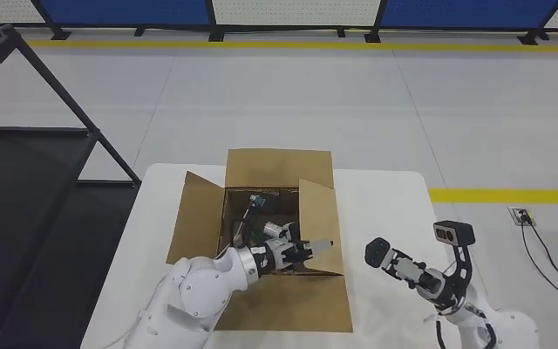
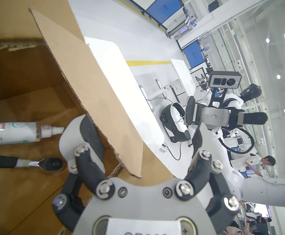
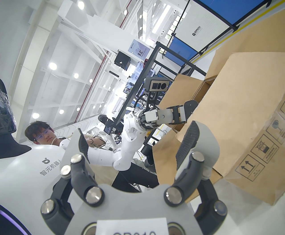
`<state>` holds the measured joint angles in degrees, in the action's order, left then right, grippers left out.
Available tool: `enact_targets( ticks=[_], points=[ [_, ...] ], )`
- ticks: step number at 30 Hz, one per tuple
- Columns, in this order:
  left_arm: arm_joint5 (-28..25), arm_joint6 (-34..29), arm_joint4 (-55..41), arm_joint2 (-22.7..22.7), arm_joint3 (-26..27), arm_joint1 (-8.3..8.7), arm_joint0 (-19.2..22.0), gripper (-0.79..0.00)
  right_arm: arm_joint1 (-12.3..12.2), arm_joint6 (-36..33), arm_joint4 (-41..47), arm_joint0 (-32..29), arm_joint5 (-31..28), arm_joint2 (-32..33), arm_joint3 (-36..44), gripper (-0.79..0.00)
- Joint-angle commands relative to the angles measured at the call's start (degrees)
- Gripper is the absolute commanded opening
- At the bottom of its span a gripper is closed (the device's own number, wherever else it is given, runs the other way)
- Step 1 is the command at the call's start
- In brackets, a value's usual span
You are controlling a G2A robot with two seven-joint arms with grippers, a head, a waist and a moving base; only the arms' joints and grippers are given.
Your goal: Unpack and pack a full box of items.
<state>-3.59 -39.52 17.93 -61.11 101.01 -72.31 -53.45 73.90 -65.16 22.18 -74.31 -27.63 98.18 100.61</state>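
Open cardboard box (image 1: 279, 167) on the white table (image 1: 384, 196), with a white tube (image 2: 17, 134) and a ratchet (image 2: 50, 164) inside. Left gripper (image 1: 319, 247) — jaws wide, empty — straddles the box's right flap (image 2: 100, 89). Right gripper (image 1: 378, 253) hovers beside the box, also spread and empty.

The right gripper (image 3: 135, 128) stands with its fingers (image 3: 189, 142) spread wide apart, black and ribbed on their inner faces. Beyond it the cardboard box (image 3: 245, 106) sits on the white table (image 3: 240, 213) with its flaps raised. Printed handling symbols mark the side wall nearest the gripper. The left gripper (image 3: 187, 110) is at the box's upper edge, just beside a raised flap (image 3: 180, 89), with a wrist camera (image 3: 157, 85) mounted above it. A blue panel (image 3: 231, 9) stands beyond the box.
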Motion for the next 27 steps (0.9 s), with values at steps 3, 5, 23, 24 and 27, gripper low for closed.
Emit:
enact_targets(
  ticks=[3, 5, 23, 24, 27],
  points=[
    [0.0, 2.5, -0.1, 2.2, -0.7, -0.67, 2.0, 0.0, -0.5, -0.6, 0.8, -0.1, 0.0, 0.5, 0.0, 0.0],
    [0.0, 3.5, -0.5, 3.7, -1.9, -1.16, 3.6, 0.0, -0.7, -0.6, 1.6, -0.4, -0.1, 1.2, -0.2, 0.0],
    [-2.1, 7.8, -9.0, 19.5, -20.3, -8.16, 19.3, 0.0, -2.6, -2.5, 9.4, -11.7, -5.7, 9.0, 2.1, 0.0],
    [-2.1, 7.9, -9.1, 20.4, -21.3, -8.61, 19.8, 0.0, -2.7, -2.4, 9.6, -11.9, -5.9, 9.0, 2.0, 0.0],
    [-2.0, 8.7, -9.5, 22.5, -24.1, -9.89, 21.0, 0.0, -2.8, -2.2, 9.9, -12.2, -6.2, 8.7, 1.7, 0.0]
  ],
)
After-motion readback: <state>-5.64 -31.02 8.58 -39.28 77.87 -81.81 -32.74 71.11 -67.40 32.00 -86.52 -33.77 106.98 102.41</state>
